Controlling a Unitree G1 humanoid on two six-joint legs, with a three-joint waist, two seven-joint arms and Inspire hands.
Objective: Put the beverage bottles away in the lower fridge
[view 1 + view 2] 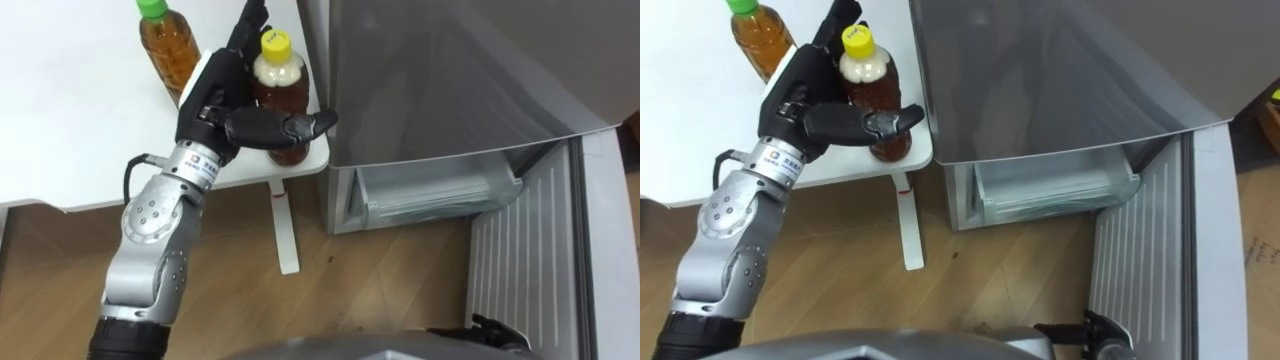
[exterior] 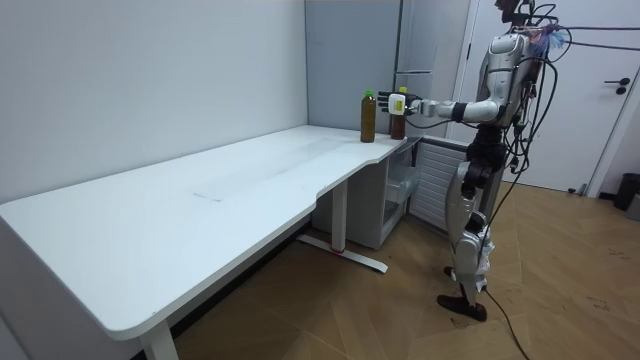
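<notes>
Left hand (image 1: 215, 100) is open round the upright bottle (image 1: 280, 80) at the worktop's (image 1: 60, 130) corner — thumb across the front, fingers behind — with the open lower fridge (image 1: 430, 195) below, to its right.

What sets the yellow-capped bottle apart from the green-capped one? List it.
Cap: the yellow-capped bottle has a yellow one, the green-capped bottle a green one. Hand: the left hand has thumb and fingers round the yellow-capped bottle; the green-capped bottle stands free. Place: the yellow-capped bottle is at the table corner beside the fridge; the green-capped bottle is farther in. Both stand upright, holding brown drink.
</notes>
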